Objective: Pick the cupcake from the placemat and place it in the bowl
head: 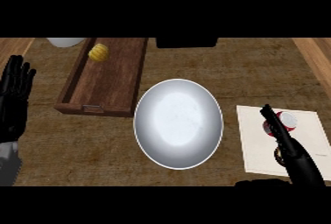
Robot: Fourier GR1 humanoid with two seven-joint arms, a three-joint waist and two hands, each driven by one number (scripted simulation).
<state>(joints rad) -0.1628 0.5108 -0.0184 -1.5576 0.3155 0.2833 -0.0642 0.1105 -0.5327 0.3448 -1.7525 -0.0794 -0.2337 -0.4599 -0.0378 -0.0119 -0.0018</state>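
Observation:
The cupcake (286, 120), red with a white top, sits on the pale placemat (255, 148) at the right of the counter. My right hand (291, 146) comes in from the lower right, its fingers stretched out straight over the placemat, the fingertips just left of the cupcake and partly hiding it. The hand is open and holds nothing. A big white bowl (178, 124) stands in the middle, just left of the placemat, with nothing inside. My left hand (14, 98) rests open at the left edge, fingers up.
A wooden tray (97, 87) lies behind the bowl at the left, with a yellow fruit (98, 52) at its far end. A white object (65, 41) and a dark one (186, 42) sit at the back edge.

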